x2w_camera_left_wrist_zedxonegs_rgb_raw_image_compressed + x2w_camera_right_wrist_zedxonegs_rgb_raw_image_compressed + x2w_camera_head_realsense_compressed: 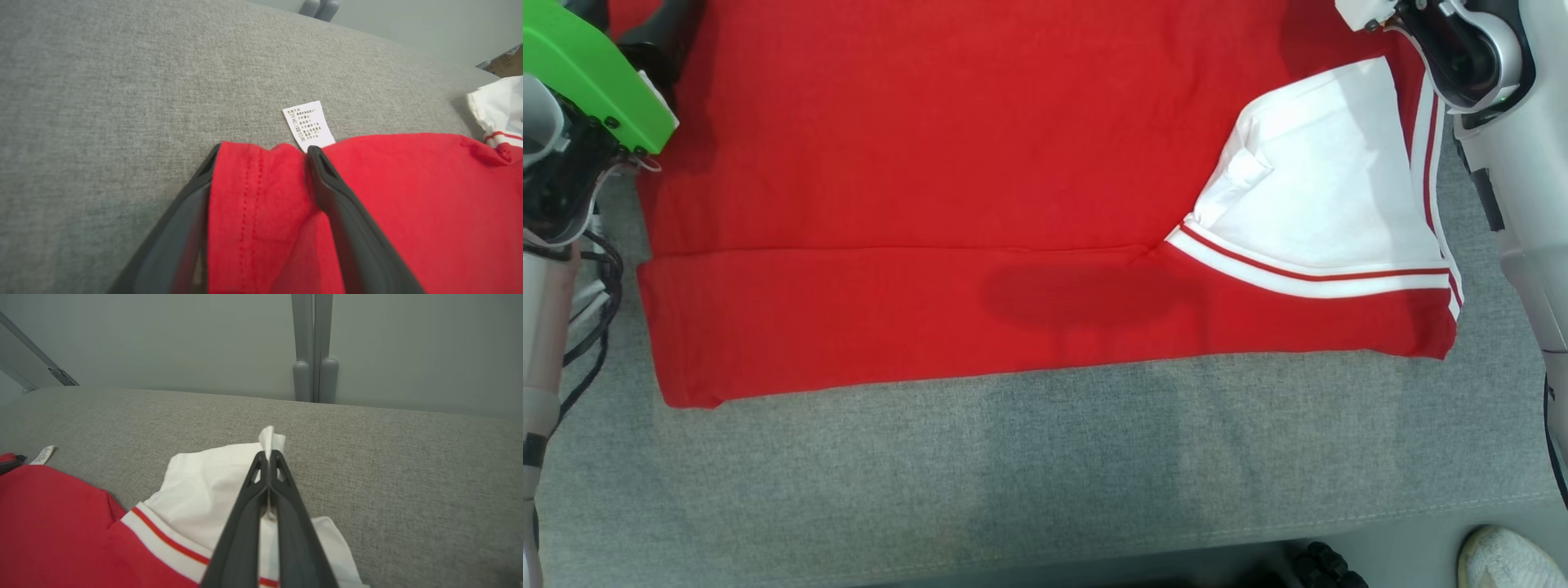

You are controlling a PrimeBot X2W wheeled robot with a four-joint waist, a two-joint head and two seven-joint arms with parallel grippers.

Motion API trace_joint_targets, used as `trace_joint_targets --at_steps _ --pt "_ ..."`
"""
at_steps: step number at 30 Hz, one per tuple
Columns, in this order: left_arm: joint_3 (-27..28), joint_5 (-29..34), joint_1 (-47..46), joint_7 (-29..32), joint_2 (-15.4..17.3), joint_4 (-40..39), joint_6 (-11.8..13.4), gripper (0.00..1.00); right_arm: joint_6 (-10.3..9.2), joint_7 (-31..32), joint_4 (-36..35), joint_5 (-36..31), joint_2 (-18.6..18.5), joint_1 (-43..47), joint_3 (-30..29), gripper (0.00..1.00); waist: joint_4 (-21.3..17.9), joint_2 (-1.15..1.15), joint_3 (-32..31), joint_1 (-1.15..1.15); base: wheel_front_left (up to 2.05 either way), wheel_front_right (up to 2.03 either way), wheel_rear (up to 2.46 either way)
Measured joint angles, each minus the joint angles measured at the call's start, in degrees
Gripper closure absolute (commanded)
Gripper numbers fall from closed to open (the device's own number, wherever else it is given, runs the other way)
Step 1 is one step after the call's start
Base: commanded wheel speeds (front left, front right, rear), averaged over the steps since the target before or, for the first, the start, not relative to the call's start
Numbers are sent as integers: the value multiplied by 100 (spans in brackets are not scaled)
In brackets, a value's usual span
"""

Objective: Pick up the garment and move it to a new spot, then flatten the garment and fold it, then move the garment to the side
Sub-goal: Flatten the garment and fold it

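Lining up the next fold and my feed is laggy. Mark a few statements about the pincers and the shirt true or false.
1. The right pincer is shut on the red shirt's white section. True.
2. The left pincer is shut. False: open, its fingers either side of the red hem.
3. The care label lies on the grey upholstery. True.
4. The shirt lies on bare wood. False: on the grey upholstery.

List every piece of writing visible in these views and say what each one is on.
Care label sticking out from the hem of the red garment: several short printed lines beside small boxed symbols, too small and blurred to read.
No other word, brand, number or sign can be read.
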Motion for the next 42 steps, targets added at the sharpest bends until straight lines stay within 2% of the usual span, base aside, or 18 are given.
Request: trace_joint_targets --at_steps 1,2,3,4,5,6,7,23,30,42 --pt "-24 -1 0 15 -9 12 0 1 1 0 0 0 -1 9 1 100 10 0 -20 0 0 0 0" --pt "-43 -4 0 16 -16 27 0 9 15 0 -1 0 -4 14 2 100 19 0 -40 0 0 0 0" --pt "-53 -15 0 15 -22 40 0 26 23 1 -1 1 -12 18 2 100 28 0 -60 0 0 0 0" --pt "-68 -21 0 14 -34 60 0 36 23 1 -1 1 -24 20 2 100 38 0 -79 0 0 0 0" --pt "-81 -22 0 13 -40 90 0 68 24 0 -1 1 -35 22 4 100 47 0 -98 0 0 0 0" --pt "-96 -35 0 9 -42 113 0 78 24 1 -2 1 -44 27 9 100 56 0 -116 0 0 0 0" --pt "-105 -54 0 -12 -42 132 0 100 25 1 -4 1 -46 37 15 100 64 0 -135 0 0 0 0" --pt "-244 -233 2 -343 62 76 0 100 48 -187 -408 35 -119 114 -4 100 48 0 -242 0 0 0 0" --pt "-375 -387 75 -667 114 -267 0 100 52 -435 -745 125 -177 666 -119 100 70 0 -341 0 0 0 0" --pt "-541 -611 1052 -1456 360 -703 0 100 91 -1054 -1308 313 -154 1883 -189 100 6 0 -771 0 0 0 0"
